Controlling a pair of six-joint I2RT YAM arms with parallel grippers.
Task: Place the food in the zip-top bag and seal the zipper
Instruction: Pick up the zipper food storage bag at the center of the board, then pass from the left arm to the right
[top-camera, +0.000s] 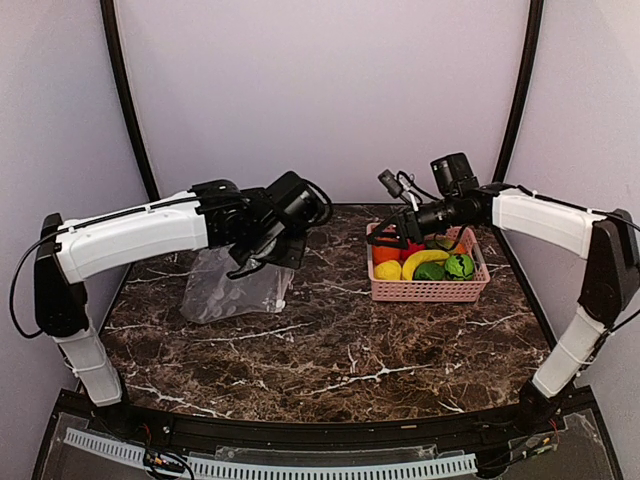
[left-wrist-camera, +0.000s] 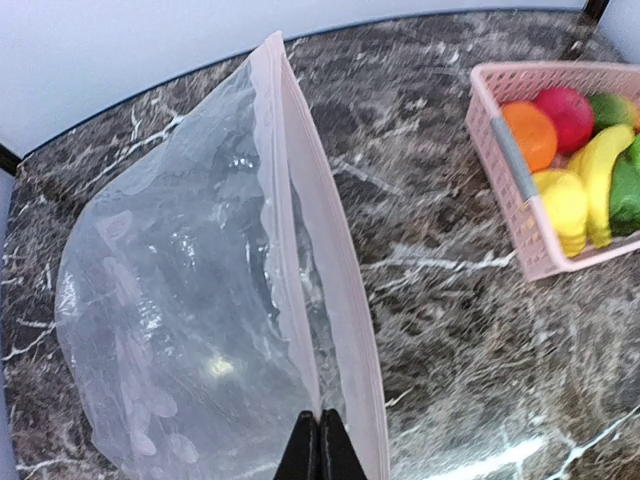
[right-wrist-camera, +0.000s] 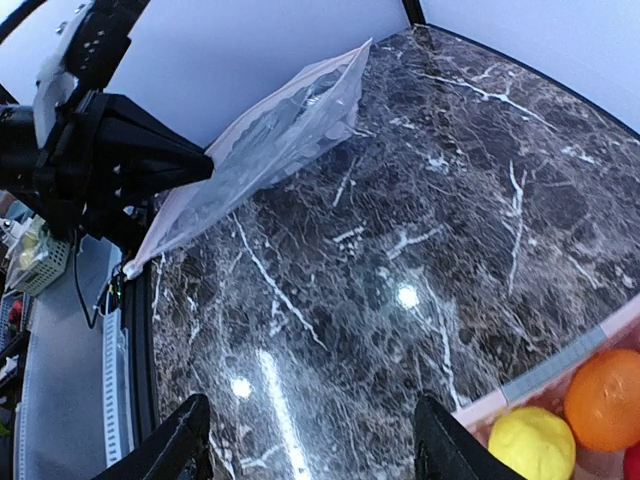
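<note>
1. Nearest to us in the left wrist view, the left gripper (left-wrist-camera: 320, 452) had its fingertips pressed together on the near end of the zipper (left-wrist-camera: 318, 250), pinching one lip of the zip-top bag (left-wrist-camera: 170, 300).
2. From that pinch the zipper's long axis ran straight away from the fingers toward the back of the marble table (left-wrist-camera: 440, 260). Its two pink lips seemed slightly parted, leaving only a narrow mouth.
3. The right wrist view showed us the bag's mouth edge held up and slanting. From above, the left arm hid the zipper and we saw just the bag's body hanging above the table.
4. Well apart to the bag's right stood the pink basket (top-camera: 430, 290).
5. All the food lay in it: lemon (top-camera: 388, 270), banana (top-camera: 420, 262), orange (left-wrist-camera: 528, 132), red fruit (left-wrist-camera: 563, 115) and green pieces (top-camera: 460, 266).
6. Just over the basket's left end hung the right gripper (right-wrist-camera: 315, 450), fingers wide apart with nothing between them. We judged it the nearer arm for the food, which lay just beneath it and must travel leftward to the bag.
</note>
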